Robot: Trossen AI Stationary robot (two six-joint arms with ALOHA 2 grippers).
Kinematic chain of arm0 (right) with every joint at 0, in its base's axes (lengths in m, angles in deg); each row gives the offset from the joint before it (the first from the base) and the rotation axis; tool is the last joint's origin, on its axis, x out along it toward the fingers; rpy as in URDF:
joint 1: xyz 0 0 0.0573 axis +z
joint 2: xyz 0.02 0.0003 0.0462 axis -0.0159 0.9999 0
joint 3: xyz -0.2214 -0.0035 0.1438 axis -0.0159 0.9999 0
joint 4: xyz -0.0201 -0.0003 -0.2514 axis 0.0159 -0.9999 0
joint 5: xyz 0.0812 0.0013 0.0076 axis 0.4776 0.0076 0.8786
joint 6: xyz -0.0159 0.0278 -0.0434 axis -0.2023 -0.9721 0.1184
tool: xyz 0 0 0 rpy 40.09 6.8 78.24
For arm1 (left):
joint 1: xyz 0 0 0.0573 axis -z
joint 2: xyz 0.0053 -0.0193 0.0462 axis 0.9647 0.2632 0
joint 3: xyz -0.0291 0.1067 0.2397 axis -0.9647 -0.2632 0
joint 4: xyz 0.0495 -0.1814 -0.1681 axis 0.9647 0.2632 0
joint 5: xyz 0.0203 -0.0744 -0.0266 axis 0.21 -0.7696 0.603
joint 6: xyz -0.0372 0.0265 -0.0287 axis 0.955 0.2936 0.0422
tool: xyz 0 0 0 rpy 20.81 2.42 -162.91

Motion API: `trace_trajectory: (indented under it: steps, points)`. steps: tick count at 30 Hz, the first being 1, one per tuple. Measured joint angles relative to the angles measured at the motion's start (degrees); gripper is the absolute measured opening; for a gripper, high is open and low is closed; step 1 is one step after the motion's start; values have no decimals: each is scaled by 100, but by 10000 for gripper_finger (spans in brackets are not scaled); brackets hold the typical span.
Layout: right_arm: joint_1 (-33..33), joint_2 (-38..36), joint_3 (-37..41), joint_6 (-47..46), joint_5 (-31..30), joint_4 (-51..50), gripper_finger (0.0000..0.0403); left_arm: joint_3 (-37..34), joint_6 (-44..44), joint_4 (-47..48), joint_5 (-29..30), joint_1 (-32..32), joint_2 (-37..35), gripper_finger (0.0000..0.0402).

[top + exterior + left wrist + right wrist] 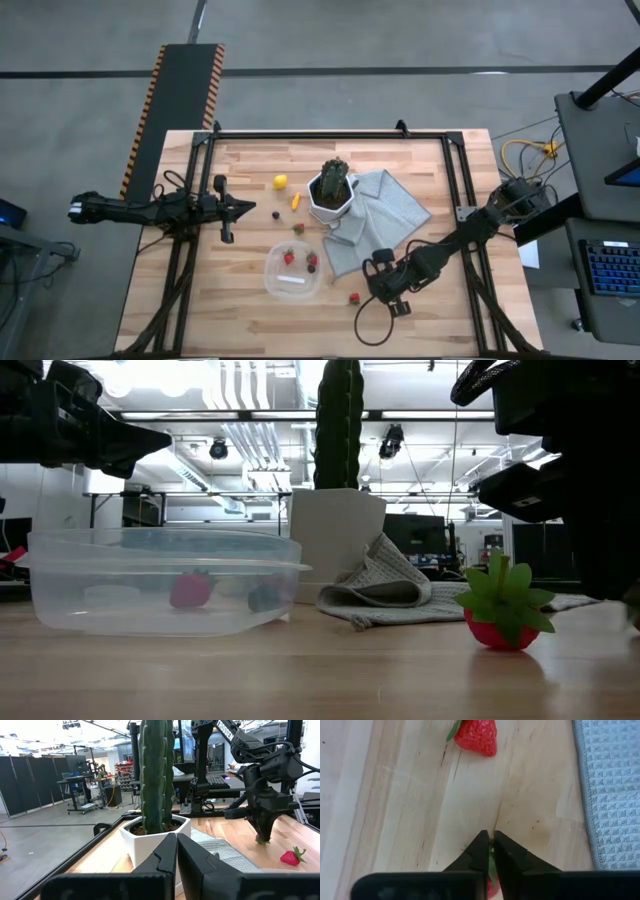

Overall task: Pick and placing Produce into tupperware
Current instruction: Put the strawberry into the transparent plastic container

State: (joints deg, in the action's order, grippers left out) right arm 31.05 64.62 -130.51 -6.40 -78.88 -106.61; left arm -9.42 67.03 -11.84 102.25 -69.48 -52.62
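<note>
Strawberry (pixel 476 736) on the bare bench (pixel 240 300) lies just left of the right gripper (pixel 490 851), whose fingers pinch the green leaf of a second strawberry. Further left sits the tupperware (pixel 294 271), holding two strawberries and a dark berry. Lemon (pixel 281 182) and cactus pot (pixel 331 192) stand beyond; the left gripper (pixel 176 854), closed on nothing, waits at far left. A workshop fills the background.

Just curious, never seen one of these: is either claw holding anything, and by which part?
The right gripper seems to pinch a strawberry by its green leafy top. The left gripper holds nothing.
</note>
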Motion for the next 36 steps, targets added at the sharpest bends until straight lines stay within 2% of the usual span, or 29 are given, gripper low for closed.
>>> trace_trajectory:
  steps: [10,17,28,36]
  points:
    - [-4,0,0,-94,-43,-41,9,0,0,0,0,2,0,0]
    - [-42,-20,-349,-1,-258,-511,8,0,0,-2,0,0,0,0]
    - [-494,-63,-1103,1071,-841,-518,8,0,-2,-5,0,1,0,0]
    - [-981,-20,-1445,1990,-628,554,8,0,-4,-9,0,0,-4,0]
